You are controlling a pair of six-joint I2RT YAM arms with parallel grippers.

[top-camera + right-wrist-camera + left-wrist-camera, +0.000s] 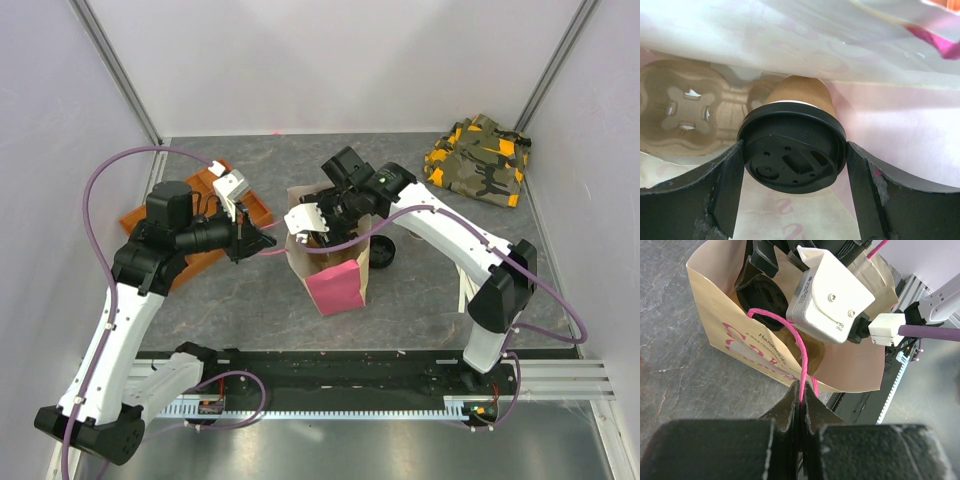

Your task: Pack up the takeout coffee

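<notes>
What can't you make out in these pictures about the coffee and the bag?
1. Top view: the takeout coffee is hidden; the right arm's wrist camera covers the paper bag's mouth.
2. Right wrist view: the cup's base and whether it sits in the pulp carrier, hidden under its own lid.
3. Right wrist view: whether the right gripper clamps the lid or only flanks it; the contact edges are shadowed.

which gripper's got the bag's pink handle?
The left gripper, shut on the pink handle. The right gripper is down inside the paper bag, clasping the takeout coffee by its lid.
</notes>
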